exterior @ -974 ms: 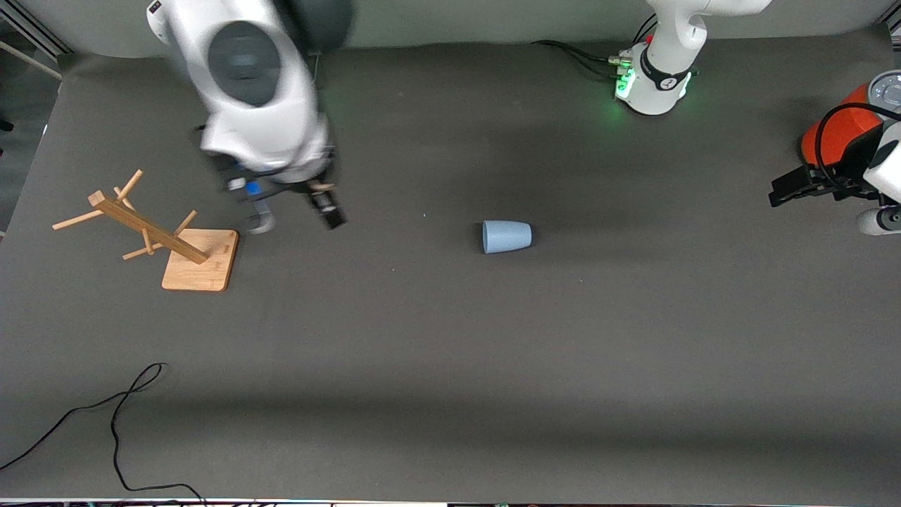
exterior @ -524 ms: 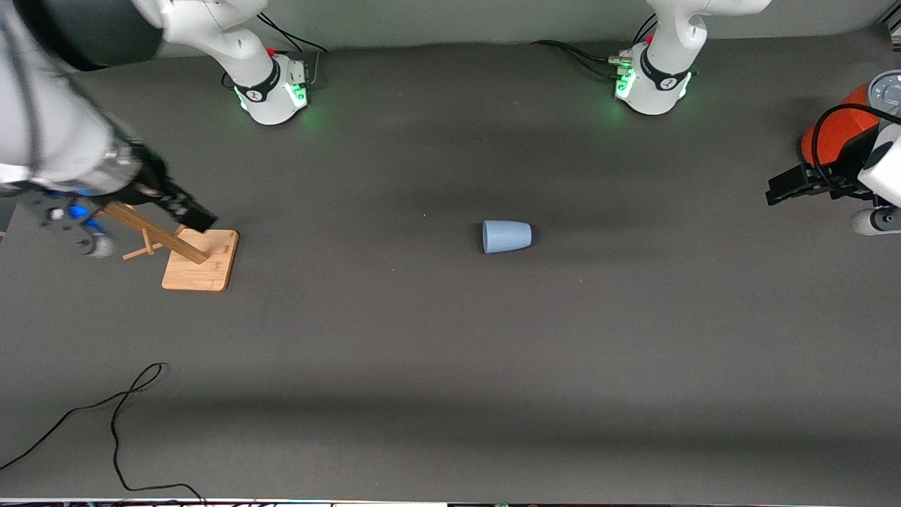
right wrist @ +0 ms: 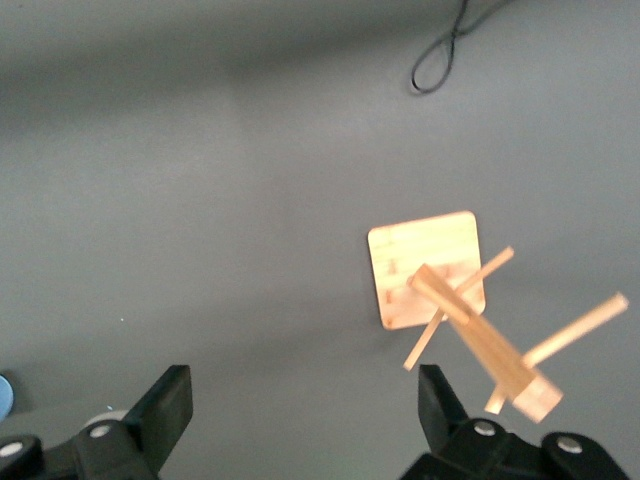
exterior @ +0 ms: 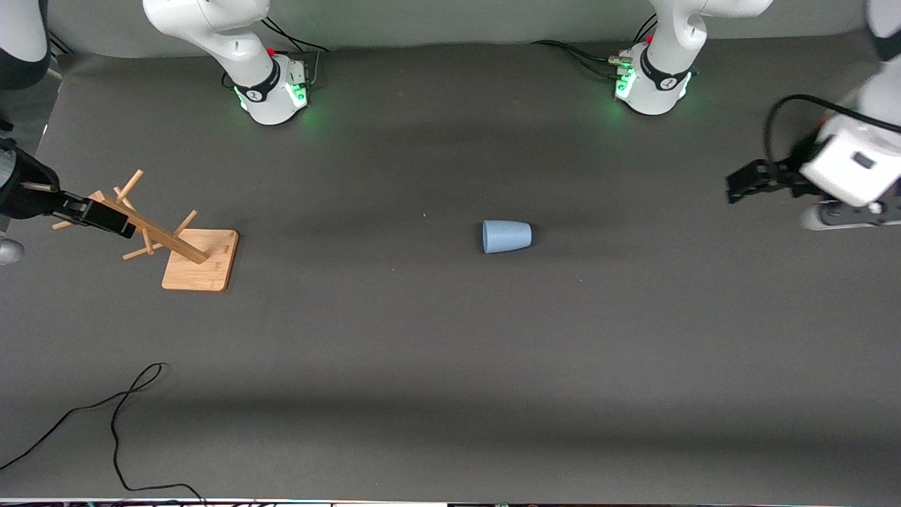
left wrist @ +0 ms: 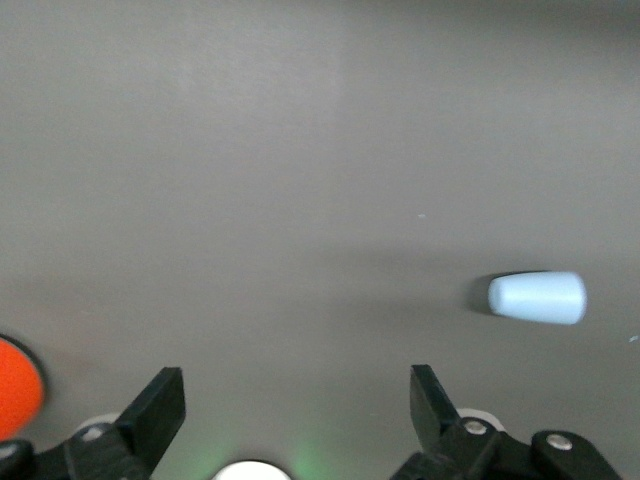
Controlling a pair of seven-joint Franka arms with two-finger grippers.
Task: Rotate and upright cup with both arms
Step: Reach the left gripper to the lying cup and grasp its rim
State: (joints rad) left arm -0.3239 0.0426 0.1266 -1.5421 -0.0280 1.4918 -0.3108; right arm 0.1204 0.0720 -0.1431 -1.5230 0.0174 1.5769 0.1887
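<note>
Centrally, the cup (exterior: 506, 236) lies on its side on the table (exterior: 450, 338), rim toward the right arm's end, base toward the left arm's end, untouched and in the same place as a second ago. Right gripper (exterior: 105, 217): a second ago it was high over the table between rack and cup; it has since swung outward and now hangs over the rack (exterior: 165, 236) at its own end of the table, jaws spread and empty. Left gripper (exterior: 747, 182): it has drifted a little inward from the edge toward the cup, jaws also spread and empty; the orange can (left wrist: 18, 388) shows beside it in the left wrist view. Both grippers are well apart from the cup, so the uprighting has probably not begun.
</note>
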